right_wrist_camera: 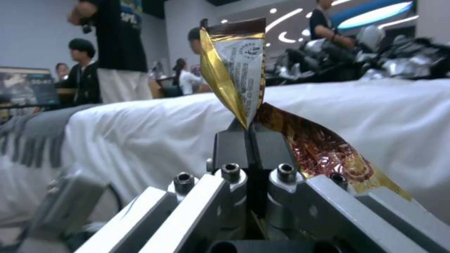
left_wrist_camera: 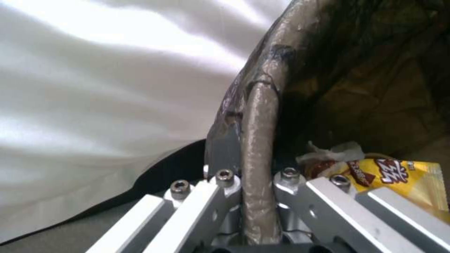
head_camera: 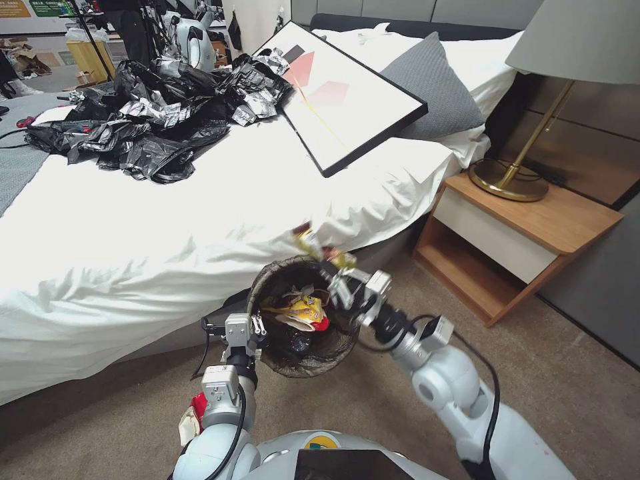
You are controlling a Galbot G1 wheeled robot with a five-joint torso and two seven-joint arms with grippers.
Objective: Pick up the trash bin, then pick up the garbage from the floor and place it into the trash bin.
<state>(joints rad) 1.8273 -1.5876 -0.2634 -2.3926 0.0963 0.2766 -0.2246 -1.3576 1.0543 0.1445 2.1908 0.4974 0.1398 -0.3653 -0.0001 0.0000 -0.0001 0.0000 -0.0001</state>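
The trash bin [head_camera: 313,365], lined with a dark bag, hangs above the carpet beside the bed. My left gripper [head_camera: 256,328] is shut on its left rim; the left wrist view shows the bag-wrapped rim [left_wrist_camera: 257,140] pinched between the fingers. Inside the bin lie garbage pieces: a yellow snack packet [head_camera: 305,309] [left_wrist_camera: 398,175] and a white tissue wad [left_wrist_camera: 335,151]. My right gripper [head_camera: 331,268] is at the bin's far rim, shut on a gold-and-brown wrapper [head_camera: 313,243] [right_wrist_camera: 237,66] that sticks up from between its fingers [right_wrist_camera: 230,147].
The white bed [head_camera: 167,233] stands just behind the bin, with a heap of black and silver sheeting [head_camera: 153,113], a framed picture [head_camera: 347,100] and a grey pillow [head_camera: 430,87] on it. A wooden nightstand [head_camera: 527,233] with a lamp [head_camera: 527,153] stands to the right. Open carpet [head_camera: 567,373] lies between.
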